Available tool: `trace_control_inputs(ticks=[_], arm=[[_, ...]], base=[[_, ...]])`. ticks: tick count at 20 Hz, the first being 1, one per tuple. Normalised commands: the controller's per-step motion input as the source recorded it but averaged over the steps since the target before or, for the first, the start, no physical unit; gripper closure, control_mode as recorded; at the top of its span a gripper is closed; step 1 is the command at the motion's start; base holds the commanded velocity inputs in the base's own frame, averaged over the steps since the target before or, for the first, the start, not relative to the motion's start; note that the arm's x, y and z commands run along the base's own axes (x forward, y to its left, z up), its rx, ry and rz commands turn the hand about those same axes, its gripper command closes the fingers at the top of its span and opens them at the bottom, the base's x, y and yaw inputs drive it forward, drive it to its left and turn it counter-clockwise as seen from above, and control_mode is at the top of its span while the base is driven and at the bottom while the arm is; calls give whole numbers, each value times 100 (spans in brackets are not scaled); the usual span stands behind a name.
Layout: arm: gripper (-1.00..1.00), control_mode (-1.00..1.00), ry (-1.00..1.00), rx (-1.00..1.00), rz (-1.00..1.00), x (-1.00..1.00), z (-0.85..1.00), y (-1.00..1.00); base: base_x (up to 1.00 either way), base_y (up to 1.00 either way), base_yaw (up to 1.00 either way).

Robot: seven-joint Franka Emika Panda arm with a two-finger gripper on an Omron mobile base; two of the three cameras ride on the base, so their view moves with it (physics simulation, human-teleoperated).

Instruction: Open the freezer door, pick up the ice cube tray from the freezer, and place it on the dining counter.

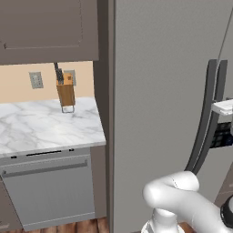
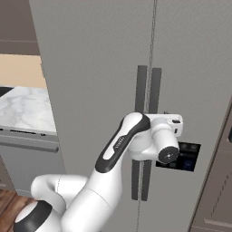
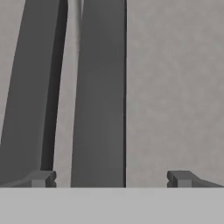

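A glossy white arm (image 2: 90, 190) of rounded segments, dark joint bands, black stripe, and round black end cap.

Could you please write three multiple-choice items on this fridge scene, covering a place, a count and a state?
1. Where does the knife block stand?
A. on the marble worktop
B. on the floor
C. inside the fridge

2. How many dark vertical handles run along the seam between the fridge doors?
A. one
B. two
C. four

3. How is the freezer door?
A. wide open
B. removed
C. shut

A: the block sits on the marble by the wall.
B: a pair flanks the seam.
C: it lies flush with its twin; the open jaws of the gripper straddle its handle.
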Motion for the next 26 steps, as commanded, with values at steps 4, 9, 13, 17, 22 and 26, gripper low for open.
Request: trace_control_inputs(ticks=[4,9,13,17,22,26], arm=[[-100,-100,0,0,-2,0,0,0],[-100,-100,0,0,-2,0,0,0],[-100,-100,0,0,-1,2,0,0],[-100,-100,0,0,0,9,0,0],[-100,-100,0,0,0,14,0,5],[-100,-100,0,0,0,8,0,1]], base=[[0,0,0],[0,0,0],[0,0,0],[0,0,0],[0,0,0],[0,0,0]])
